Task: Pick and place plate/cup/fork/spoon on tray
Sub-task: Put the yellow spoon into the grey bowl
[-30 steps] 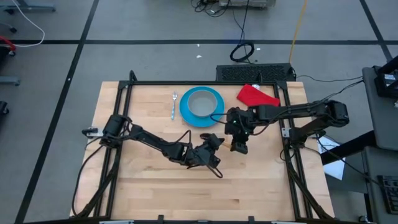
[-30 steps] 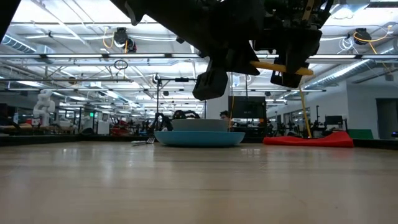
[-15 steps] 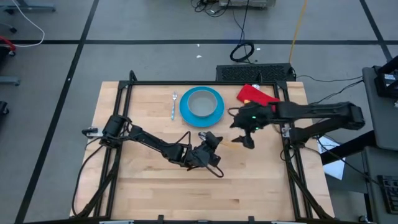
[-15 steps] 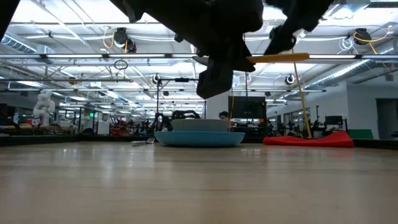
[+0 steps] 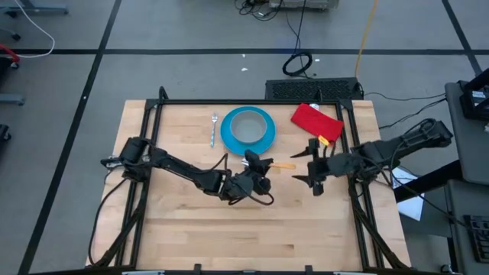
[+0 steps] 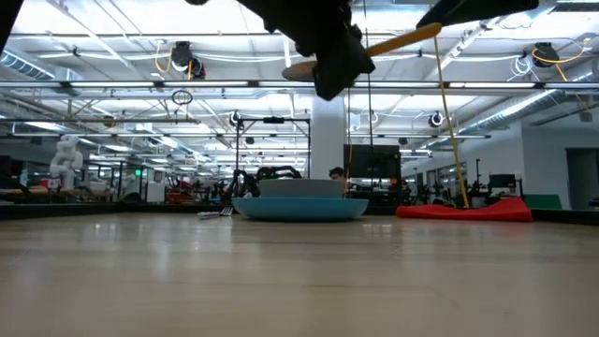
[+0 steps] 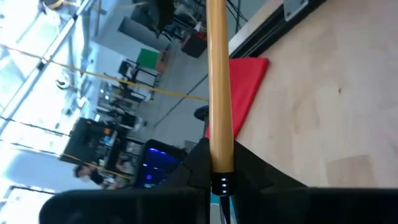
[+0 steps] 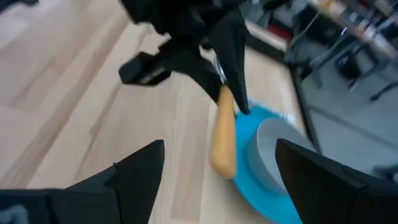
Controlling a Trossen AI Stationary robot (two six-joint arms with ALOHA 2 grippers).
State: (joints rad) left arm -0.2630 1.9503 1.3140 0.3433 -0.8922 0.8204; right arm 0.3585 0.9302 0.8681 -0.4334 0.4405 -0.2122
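The spoon, silver bowl and orange handle, hangs in the air at mid-table with my left gripper shut on it. My right gripper stands open just to the spoon's right, its fingers apart from the handle's free end. The blue plate lies flat at the far middle of the table, and the pale cup stands on it. The silver fork lies flat to the left of the plate. Apart from a red cloth-like rectangle at the far right, no tray shows. My left gripper pinches the spoon between its two fingers where the orange handle meets the metal neck. The fingers come from the table's left and lie along the spoon. The handle sticks out ahead of them and slopes up to the right; the bowl lies behind. The spoon is clear of the table.
A black frame runs along the table's left, far and right sides. Bare wood fills the near half of the table. Beyond the far edge lie a black mat and cables.
My right gripper has opened, let go of the spoon's handle and drawn back toward the table's right edge. My left gripper has kept hold of the spoon and has risen with it. The handle, level before, now slopes up toward the right.
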